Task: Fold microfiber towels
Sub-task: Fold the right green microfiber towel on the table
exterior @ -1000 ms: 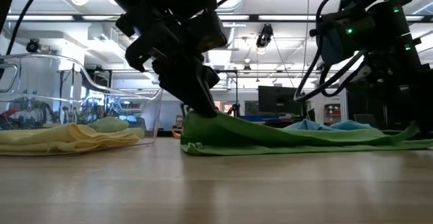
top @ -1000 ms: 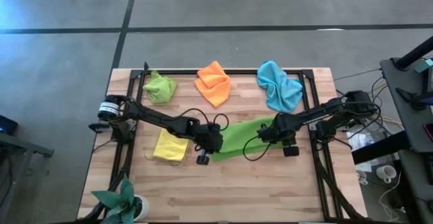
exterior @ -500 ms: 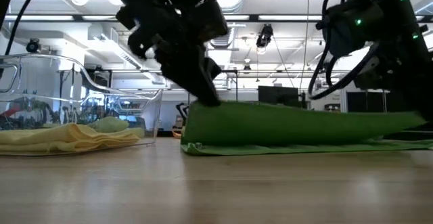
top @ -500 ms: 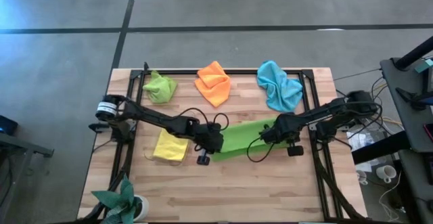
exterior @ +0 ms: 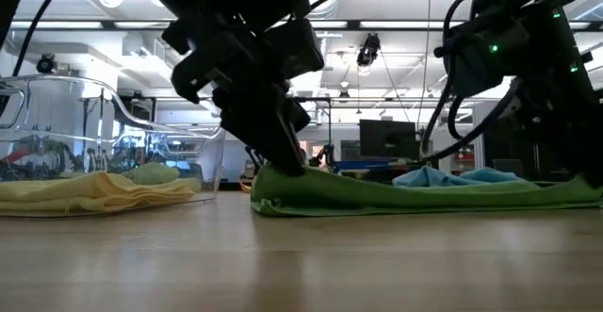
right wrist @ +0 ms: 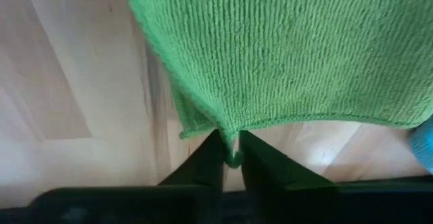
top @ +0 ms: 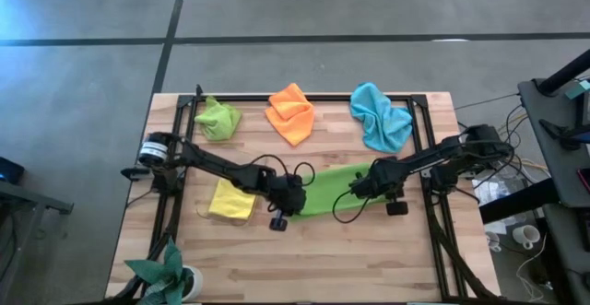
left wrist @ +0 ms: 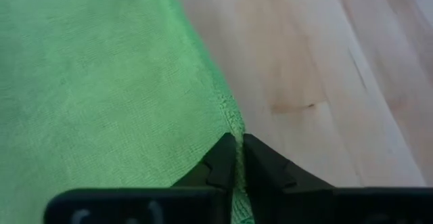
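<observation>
Table (top: 304, 259) | darker green towel (top: 327, 187) pinched between left gripper (top: 288, 201), right gripper (top: 361, 191), seemingly folded

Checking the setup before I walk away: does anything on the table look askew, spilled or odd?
Nothing spilled or damaged. The green towel lies mid-fold, slanted across the table, pinched at each end by the left claw and right claw. The lime, orange and blue towels lie crumpled, unfolded; the yellow one lies folded.

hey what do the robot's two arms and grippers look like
Both arms are dark, slim and jointed, with loose black cables looping off them. The left gripper and right gripper each end in two black, tapering fingers. The left arm's base has a silver-and-black cylinder; green lights glow on one arm.
</observation>
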